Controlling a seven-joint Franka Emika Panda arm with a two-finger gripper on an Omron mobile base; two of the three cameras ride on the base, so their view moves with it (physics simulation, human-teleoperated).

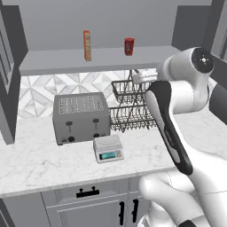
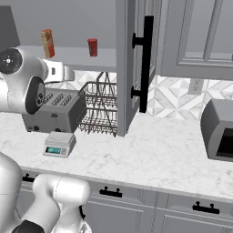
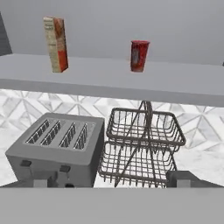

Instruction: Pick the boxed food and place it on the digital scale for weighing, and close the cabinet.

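Boxed food (image 3: 56, 43) upright on cabinet (image 2: 143, 59) shelf, ungrasped; gripper (image 3: 111, 186) released, spread wide, presumably for approach.

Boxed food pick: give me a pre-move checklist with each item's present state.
1. Boxed food upright on the cabinet shelf: ok.
2. Room beside it: the red can stands well apart to one side: ok.
3. Cabinet door swung open, shelf reachable: ok.
4. Claw open with nothing between its fingertips: ok.
5. Digital scale platform bare, in front of the toaster: ok.
6. Claw level with the carton: not ok, it looks out low over the toaster and wire rack, with the carton high in the hand view.
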